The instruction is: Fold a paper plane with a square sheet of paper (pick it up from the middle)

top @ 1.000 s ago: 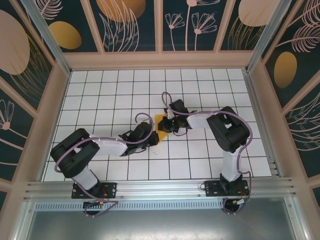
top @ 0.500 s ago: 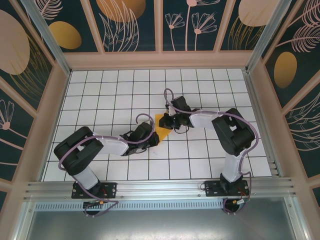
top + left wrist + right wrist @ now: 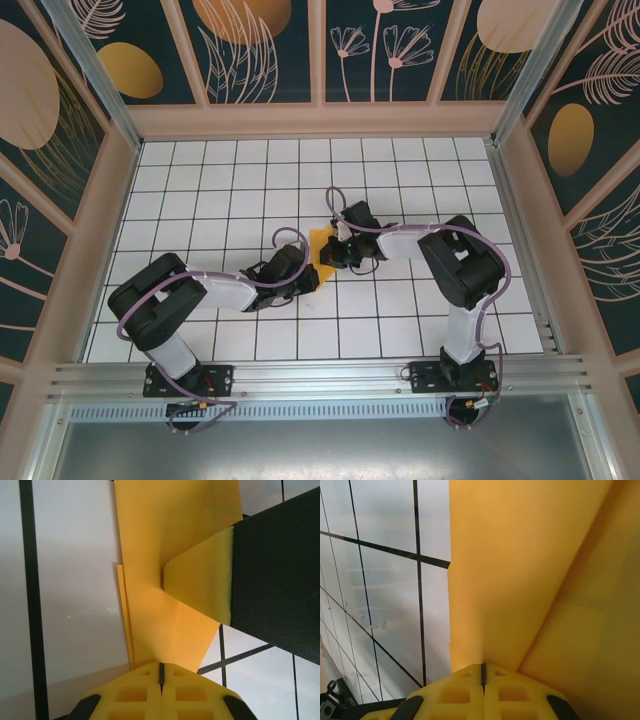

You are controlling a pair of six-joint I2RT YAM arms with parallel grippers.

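The orange-yellow sheet of paper (image 3: 321, 249) lies partly folded on the white grid table (image 3: 220, 180), between my two grippers near the middle. My left gripper (image 3: 311, 271) meets it from the near left and my right gripper (image 3: 336, 254) from the right. In the left wrist view my left gripper (image 3: 161, 666) is shut on the paper's (image 3: 160, 530) near edge, where layered edges and a crease run to its tips. A pad of the right gripper's finger (image 3: 202, 580) rests on the sheet there. In the right wrist view my right gripper (image 3: 483, 665) is shut on a raised fold of the paper (image 3: 520, 555).
A low wooden rail (image 3: 320, 120) and patterned walls enclose the table on three sides. An aluminium rail (image 3: 320, 378) with both arm bases runs along the near edge. The two wrists sit close together over the paper.
The right gripper drew slightly up and to the right, showing more of the paper, then came back toward the left gripper. The left arm has hardly moved. Both stay shut.
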